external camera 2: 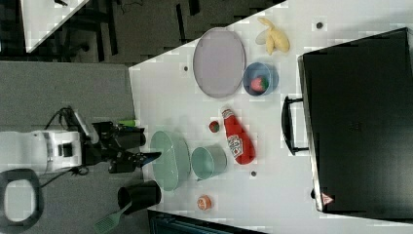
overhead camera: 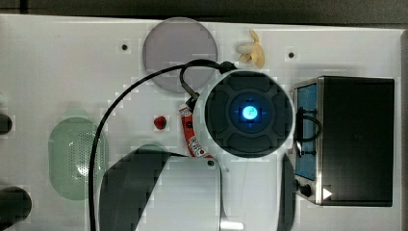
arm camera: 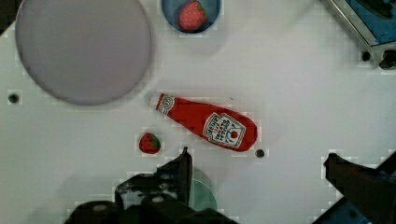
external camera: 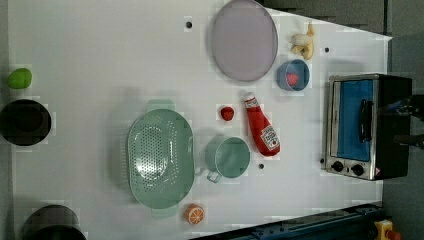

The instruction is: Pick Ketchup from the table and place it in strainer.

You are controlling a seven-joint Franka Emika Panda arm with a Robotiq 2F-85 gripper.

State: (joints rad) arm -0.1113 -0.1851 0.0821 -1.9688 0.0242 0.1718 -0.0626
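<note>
White table (external camera: 100,50), grey floor beyond.
Ketchup (arm camera: 205,122) lies flat just ahead of the wide-open, empty gripper (arm camera: 259,172).

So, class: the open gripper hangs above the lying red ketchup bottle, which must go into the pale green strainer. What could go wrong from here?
1. The red squeeze ketchup bottle lies flat and tapers toward its white cap; the open gripper could slip if it closes near that narrow end.
2. A small red strawberry sits close beside the neck and might get knocked.
3. The round green cup stands between the bottle and the pale green oval plastic strainer, so a low carry could hit it.
</note>
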